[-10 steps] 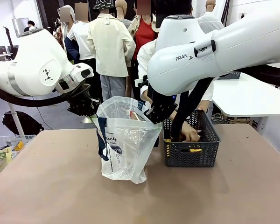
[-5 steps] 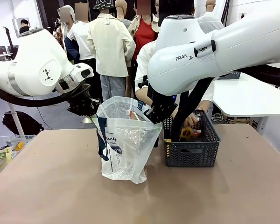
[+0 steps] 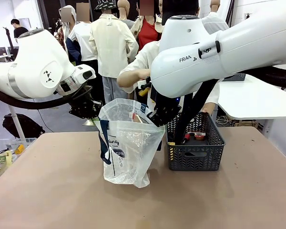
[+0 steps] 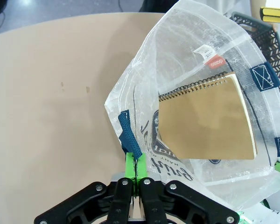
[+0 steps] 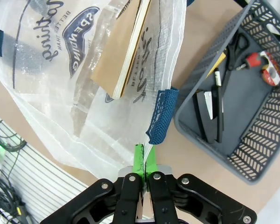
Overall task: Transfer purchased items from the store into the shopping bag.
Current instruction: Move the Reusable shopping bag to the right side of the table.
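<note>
Overhead and across, we see a tan table (image 3: pixel 47 191) in a crowded room, with a white table (image 3: pixel 248 100) behind. We read "FRAN" on the right arm (image 3: pixel 219 52); the script on the shopping bag (image 3: pixel 128 152) stays unclear. The bag stands mid-table just beside a basket (image 3: pixel 195 160), where purchased items (image 5: pixel 263 65) lie. A spiral notebook (image 4: pixel 205 121) sits in the bag. The left gripper (image 4: pixel 136 163) and right gripper (image 5: pixel 144 158) each pinch its rim tight. The right arm partly hides a person's hand (image 3: pixel 131 76)
</note>
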